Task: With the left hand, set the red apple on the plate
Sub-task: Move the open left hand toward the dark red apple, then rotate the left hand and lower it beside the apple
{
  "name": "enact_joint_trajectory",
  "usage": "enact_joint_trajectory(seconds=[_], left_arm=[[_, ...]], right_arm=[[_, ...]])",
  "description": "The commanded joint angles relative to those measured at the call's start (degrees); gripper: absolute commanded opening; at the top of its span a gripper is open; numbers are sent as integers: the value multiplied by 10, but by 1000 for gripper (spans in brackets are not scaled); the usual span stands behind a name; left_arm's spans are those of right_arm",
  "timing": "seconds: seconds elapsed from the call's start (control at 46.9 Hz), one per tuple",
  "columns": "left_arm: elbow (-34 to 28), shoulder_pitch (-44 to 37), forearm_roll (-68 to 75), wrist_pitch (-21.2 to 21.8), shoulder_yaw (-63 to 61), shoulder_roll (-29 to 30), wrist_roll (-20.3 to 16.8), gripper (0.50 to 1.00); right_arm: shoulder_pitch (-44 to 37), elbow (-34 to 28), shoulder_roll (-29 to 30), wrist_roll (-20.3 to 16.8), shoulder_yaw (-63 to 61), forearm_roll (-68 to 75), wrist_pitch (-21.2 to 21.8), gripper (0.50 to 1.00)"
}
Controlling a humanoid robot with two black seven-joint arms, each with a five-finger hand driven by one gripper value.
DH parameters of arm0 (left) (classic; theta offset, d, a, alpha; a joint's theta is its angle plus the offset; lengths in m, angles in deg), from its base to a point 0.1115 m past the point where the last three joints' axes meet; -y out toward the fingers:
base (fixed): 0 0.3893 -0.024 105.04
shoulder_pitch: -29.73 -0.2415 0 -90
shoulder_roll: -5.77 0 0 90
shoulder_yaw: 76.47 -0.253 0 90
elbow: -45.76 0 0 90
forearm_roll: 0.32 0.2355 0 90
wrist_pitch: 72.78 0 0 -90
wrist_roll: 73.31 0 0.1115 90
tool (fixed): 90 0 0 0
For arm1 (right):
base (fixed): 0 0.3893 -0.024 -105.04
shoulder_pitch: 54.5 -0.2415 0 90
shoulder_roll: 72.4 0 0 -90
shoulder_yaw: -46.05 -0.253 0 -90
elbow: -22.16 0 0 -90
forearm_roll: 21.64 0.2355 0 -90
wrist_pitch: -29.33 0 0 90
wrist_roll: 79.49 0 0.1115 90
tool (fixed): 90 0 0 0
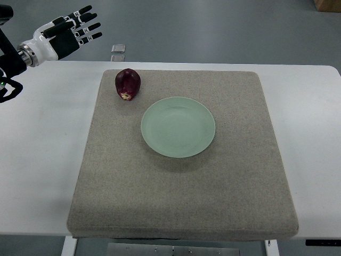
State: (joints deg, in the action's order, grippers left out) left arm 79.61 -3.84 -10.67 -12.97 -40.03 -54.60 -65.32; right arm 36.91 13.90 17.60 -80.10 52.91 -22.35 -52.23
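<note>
White bench (pixel 42 160) is carrying a grey mat (pixel 181 208); the red apple (pixel 128 84) is lying beside the empty plate (pixel 178 127), while the left hand (pixel 72 31), fingers spread, is hovering well apart, nothing grasped yet.

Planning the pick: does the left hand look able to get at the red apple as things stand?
Probably yes. The left hand hangs open beyond the table's far left corner, and nothing lies between it and the red apple on the mat; the plate sits beside it, apart.
</note>
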Motion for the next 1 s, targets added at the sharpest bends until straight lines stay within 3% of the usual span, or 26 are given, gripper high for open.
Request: enact_joint_trajectory(seconds=[0.0, 0.149, 0.405, 0.811, 0.982], left_arm=[[8, 0, 10, -9, -2, 3, 0, 1000], [19, 9, 126, -14, -1, 25, -9, 1000], [59, 22, 421, -14, -1, 48, -89, 1000], [140, 55, 807, -13, -3, 57, -90, 1000], [147, 83, 920, -5, -36, 48, -90, 1000]], right_arm=[[0, 0, 0, 0, 0, 0, 0, 964], [0, 0, 0, 0, 0, 0, 0, 964], [0, 0, 0, 0, 0, 0, 0, 964], [0, 0, 0, 0, 0, 0, 0, 964], [0, 0, 0, 0, 0, 0, 0, 964]])
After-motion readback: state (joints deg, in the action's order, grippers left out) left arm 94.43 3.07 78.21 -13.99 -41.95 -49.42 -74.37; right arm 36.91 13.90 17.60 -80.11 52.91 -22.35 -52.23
